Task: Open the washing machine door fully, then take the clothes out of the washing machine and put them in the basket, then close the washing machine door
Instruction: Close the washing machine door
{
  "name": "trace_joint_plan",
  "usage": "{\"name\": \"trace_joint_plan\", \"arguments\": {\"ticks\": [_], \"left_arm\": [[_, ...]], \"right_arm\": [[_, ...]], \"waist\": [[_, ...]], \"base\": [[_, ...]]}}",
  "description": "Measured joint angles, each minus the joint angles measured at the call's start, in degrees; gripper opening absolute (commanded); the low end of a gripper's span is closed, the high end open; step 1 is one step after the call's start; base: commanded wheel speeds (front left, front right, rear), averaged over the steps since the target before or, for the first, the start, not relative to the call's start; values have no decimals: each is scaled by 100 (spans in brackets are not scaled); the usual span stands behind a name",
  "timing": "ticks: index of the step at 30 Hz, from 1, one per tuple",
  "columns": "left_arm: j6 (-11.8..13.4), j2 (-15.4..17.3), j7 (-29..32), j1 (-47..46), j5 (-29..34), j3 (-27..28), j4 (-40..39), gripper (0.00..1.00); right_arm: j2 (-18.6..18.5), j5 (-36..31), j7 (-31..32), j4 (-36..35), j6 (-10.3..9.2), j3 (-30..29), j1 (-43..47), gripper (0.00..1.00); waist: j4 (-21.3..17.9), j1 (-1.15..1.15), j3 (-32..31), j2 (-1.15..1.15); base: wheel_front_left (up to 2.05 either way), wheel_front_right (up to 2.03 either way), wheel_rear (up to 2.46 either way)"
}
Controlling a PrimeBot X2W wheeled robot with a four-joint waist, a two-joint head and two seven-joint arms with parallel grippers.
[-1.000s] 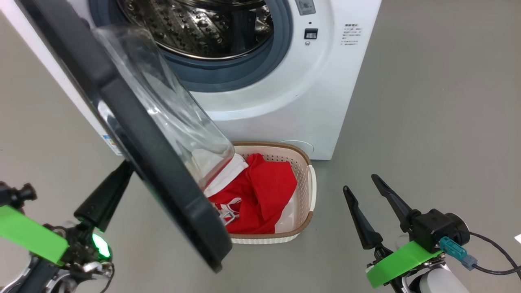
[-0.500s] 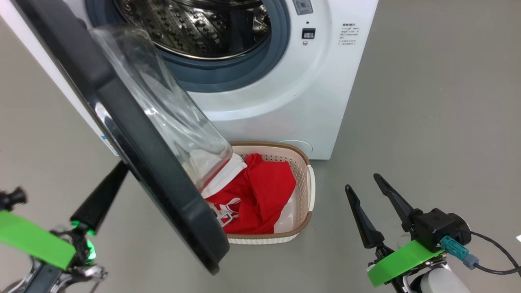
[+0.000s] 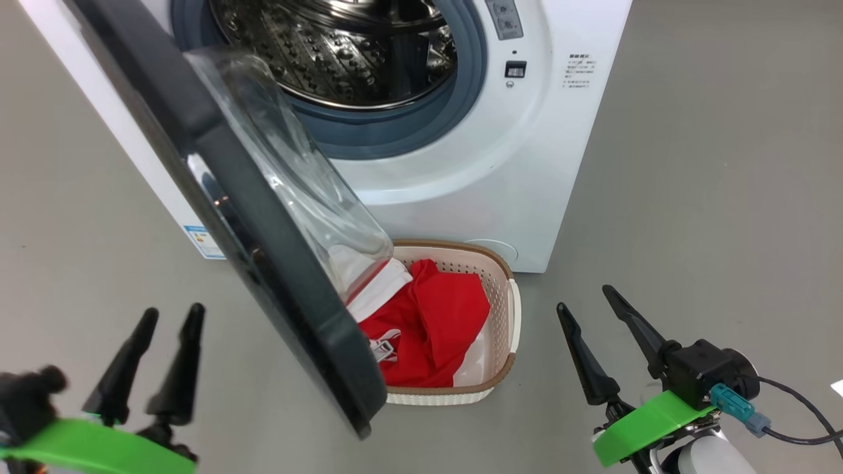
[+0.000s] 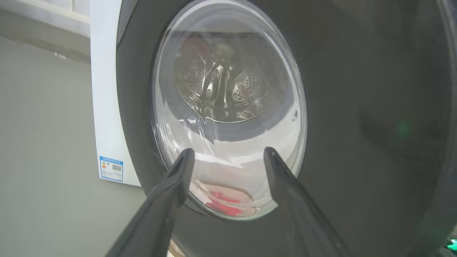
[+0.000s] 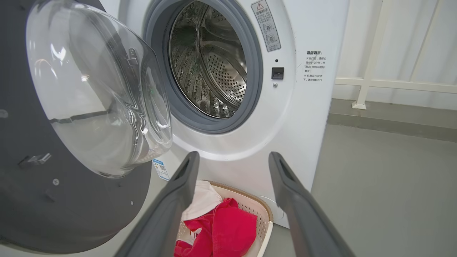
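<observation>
The washing machine (image 3: 500,178) stands with its drum (image 3: 355,46) showing bare steel. The washing machine door (image 3: 263,243) hangs half swung out, black rim toward me, glass bowl (image 5: 96,92) facing the drum. The basket (image 3: 506,322) sits on the floor below the opening, holding the red and white clothes (image 3: 435,329). My left gripper (image 3: 172,313) is open and holds nothing, off to the left of the door's outer face (image 4: 357,107), not touching it. My right gripper (image 3: 583,297) is open too, right of the basket, pointing at the machine (image 5: 234,155).
Grey floor (image 3: 711,197) spreads on both sides of the machine. A blue label sticker (image 4: 111,168) is on the machine's lower left side. A white railing (image 5: 371,53) and a wall stand behind, to the right. The door overhangs the basket's left part.
My left gripper went from shut against the door's outer side to open, and drew back to the lower left. The head camera shifted slightly. My right gripper stayed put.
</observation>
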Motion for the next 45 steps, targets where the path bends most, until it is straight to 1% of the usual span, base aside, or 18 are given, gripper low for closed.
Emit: {"name": "trace_joint_plan", "arguments": {"ticks": [2, 6, 9, 11, 13, 17, 18, 24, 27, 30, 35, 39, 45], "left_arm": [[-56, 14, -487, 22, 541, -208, 46, 100], [-57, 67, -1427, 90, 1503, -471, 296, 100], [-57, 24, -2006, 105, 1771, -555, 528, 100], [-57, -12, -2236, 108, 1885, -557, 630, 100], [-51, -14, -2377, 110, 2143, -553, 690, 100], [-18, -100, -2457, 115, 2488, -526, 739, 100], [12, -154, -2457, 118, 2542, -509, 750, 100], [11, -453, -2457, 188, 3074, -349, 676, 100], [10, -534, -2457, 285, 3433, -355, 683, 100], [34, -645, -2458, 316, 3655, -344, 692, 100], [56, -782, -2458, 327, 3733, -334, 757, 100], [55, -829, -2458, 327, 3841, -331, 813, 100], [46, -903, -2458, 327, 3844, -300, 891, 100]], "right_arm": [[2, 0, 0, 8, 0, 1, 3, 100], [4, 0, 0, 20, 0, 29, 7, 100], [4, 0, 0, 35, 0, 59, 9, 100], [5, 0, 0, 35, 0, 63, 10, 100], [5, 0, 0, 33, 0, 60, 12, 100], [9, 0, 0, 25, 0, 54, 14, 100], [9, 0, 0, 24, 0, 52, 14, 100], [13, -7, 0, 22, 0, 24, 14, 100], [19, -8, 0, 20, 0, -16, 14, 100], [22, -11, 0, 22, 0, -25, 14, 100], [43, -15, 0, 26, 0, -38, 14, 100], [46, -16, 0, 31, 0, -55, 14, 100], [64, -54, 0, 35, 0, -58, 14, 100]], "waist": [[16, 0, -28, 0], [22, 0, -78, 0], [1, 0, -112, 0], [-23, 0, -128, 0], [-50, 0, -131, 0], [-81, 0, -104, 0], [-85, 0, -97, 0], [-91, 0, -67, 0], [-82, 0, -53, 0], [-70, 0, -47, 0], [-51, 0, -56, 0], [-32, 0, -63, 0], [-6, 0, -67, 0]], "base": [[0, 0, 0], [0, 0, 0], [0, 0, 0], [0, 0, 0], [0, 0, 0], [0, 0, 0], [0, 0, 0], [0, 0, 0], [0, 0, 0], [0, 0, 0], [0, 0, 0], [0, 0, 0], [0, 0, 0]]}}
